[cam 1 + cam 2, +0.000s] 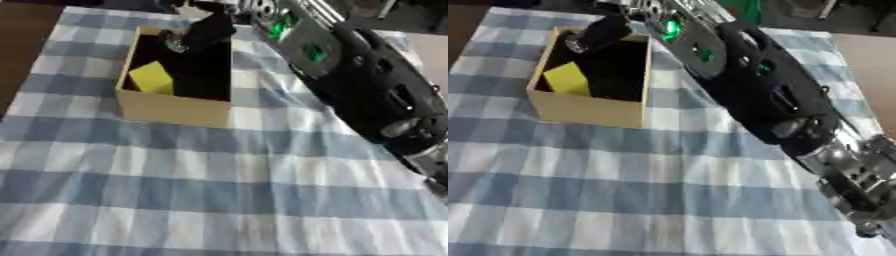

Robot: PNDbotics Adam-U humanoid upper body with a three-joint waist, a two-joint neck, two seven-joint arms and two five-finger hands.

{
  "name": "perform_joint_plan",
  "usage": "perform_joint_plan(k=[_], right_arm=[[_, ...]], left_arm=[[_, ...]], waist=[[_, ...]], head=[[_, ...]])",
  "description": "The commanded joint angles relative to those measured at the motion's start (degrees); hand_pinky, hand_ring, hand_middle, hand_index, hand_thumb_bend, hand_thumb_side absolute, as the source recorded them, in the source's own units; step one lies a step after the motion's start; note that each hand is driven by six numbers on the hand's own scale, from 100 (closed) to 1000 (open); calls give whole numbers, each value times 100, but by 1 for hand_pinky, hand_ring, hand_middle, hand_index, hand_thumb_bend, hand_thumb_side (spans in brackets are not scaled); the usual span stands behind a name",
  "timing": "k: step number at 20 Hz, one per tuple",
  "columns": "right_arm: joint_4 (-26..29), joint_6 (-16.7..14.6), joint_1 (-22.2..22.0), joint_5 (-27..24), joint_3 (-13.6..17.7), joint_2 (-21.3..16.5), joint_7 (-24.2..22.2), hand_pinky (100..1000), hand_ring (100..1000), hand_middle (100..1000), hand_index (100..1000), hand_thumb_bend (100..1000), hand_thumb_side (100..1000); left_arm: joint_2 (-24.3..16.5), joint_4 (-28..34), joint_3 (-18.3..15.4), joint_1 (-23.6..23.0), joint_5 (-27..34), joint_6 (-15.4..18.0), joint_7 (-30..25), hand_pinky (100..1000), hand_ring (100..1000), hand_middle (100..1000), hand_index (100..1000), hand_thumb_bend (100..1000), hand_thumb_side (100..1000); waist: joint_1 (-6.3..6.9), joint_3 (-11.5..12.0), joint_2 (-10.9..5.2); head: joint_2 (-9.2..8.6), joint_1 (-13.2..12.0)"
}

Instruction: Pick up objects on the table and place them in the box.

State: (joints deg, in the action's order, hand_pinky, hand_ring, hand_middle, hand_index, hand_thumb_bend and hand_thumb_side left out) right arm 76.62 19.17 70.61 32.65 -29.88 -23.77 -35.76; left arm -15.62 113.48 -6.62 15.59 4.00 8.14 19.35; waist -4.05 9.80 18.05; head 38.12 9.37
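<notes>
Right hand (598,34) reaching over far rim of open cardboard box (171,107) near tabletop's far left corner; finger state impossible to tell. Yellow block (152,78) already inside box. Checked cloth (219,200) bare elsewhere; task seemingly near done.

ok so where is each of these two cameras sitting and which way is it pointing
Left eye view: in the head, looking down at the checked cloth and the box; the right arm reaches in over the box.
Right eye view: beside it in the head, aimed the same way; the arm looms larger, its right hand above the box.
Both show the yellow block in the box.
</notes>
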Motion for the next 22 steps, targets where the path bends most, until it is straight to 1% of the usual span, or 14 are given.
perform_joint_plan(k=[1, 2, 3, 6, 8, 10, 12, 15, 16, 18, 19, 20, 22], right_arm=[[231, 88, 127, -67, 141, -111, 72, 966, 975, 914, 1000, 161, 679], [284, 121, 125, -100, 159, -124, 85, 961, 962, 905, 1000, 120, 684], [363, 164, 123, -144, 203, -143, 122, 957, 955, 902, 1000, 100, 677], [666, 290, 88, -292, 320, -249, 254, 942, 934, 893, 1000, 100, 661], [1010, 361, 26, -439, 377, -418, 344, 932, 920, 874, 941, 100, 558], [1459, 472, -86, -680, 450, -658, 426, 918, 898, 841, 890, 100, 467], [1959, 602, -248, -896, 550, -936, 545, 901, 881, 826, 875, 100, 414], [2769, 792, -611, -1159, 761, -1413, 767, 900, 876, 820, 860, 100, 382], [3031, 851, -757, -1272, 856, -1558, 855, 903, 874, 819, 860, 100, 385], [3549, 923, -1105, -1576, 1089, -1844, 1068, 906, 871, 820, 856, 100, 348], [3675, 885, -1271, -1738, 1207, -1964, 1206, 905, 869, 820, 855, 100, 342], [3737, 779, -1430, -1894, 1322, -2063, 1375, 905, 867, 824, 858, 100, 319], [3783, 466, -1745, -2173, 1546, -2200, 1799, 908, 859, 827, 871, 100, 321]], left_arm=[[-69, 111, -32, 30, 5, -12, -4, 928, 601, 603, 759, 165, 447], [-68, 111, -32, 30, 4, -14, -5, 927, 601, 603, 759, 166, 447], [-66, 111, -31, 31, 4, -14, -7, 927, 601, 603, 759, 166, 446], [-68, 111, -34, 28, 1, -8, -7, 927, 601, 603, 759, 164, 446], [-68, 111, -44, 12, -10, -23, -2, 928, 601, 604, 759, 165, 448], [-73, 111, -52, 6, -24, -20, 4, 927, 601, 604, 759, 166, 445], [-84, 111, -60, 7, -31, -11, 15, 927, 601, 603, 758, 167, 444], [-103, 111, -70, 7, -43, 4, 30, 926, 601, 603, 758, 167, 441], [-107, 111, -73, 6, -46, 9, 35, 926, 601, 603, 758, 167, 440], [-114, 111, -80, 7, -54, 23, 44, 925, 602, 603, 758, 166, 438], [-119, 111, -85, 5, -59, 32, 51, 925, 602, 603, 759, 166, 438], [-123, 111, -90, 3, -63, 40, 58, 924, 602, 603, 758, 166, 437], [-123, 111, -96, 1, -72, 52, 68, 924, 602, 604, 758, 166, 437]], waist=[[55, -17, -104], [56, -22, -104], [61, -29, -104], [76, -40, -108], [83, -57, -114], [86, -88, -120], [91, -118, -127], [111, -166, -129], [118, -178, -128], [141, -203, -118], [155, -219, -114], [170, -235, -109], [198, -270, -98]], head=[[-18, -17], [-20, -19], [-26, -24], [-48, -40], [-69, -70], [-73, -105], [-72, -141], [-83, -191], [-85, -205], [-88, -251], [-87, -280], [-86, -305], [-85, -344]])
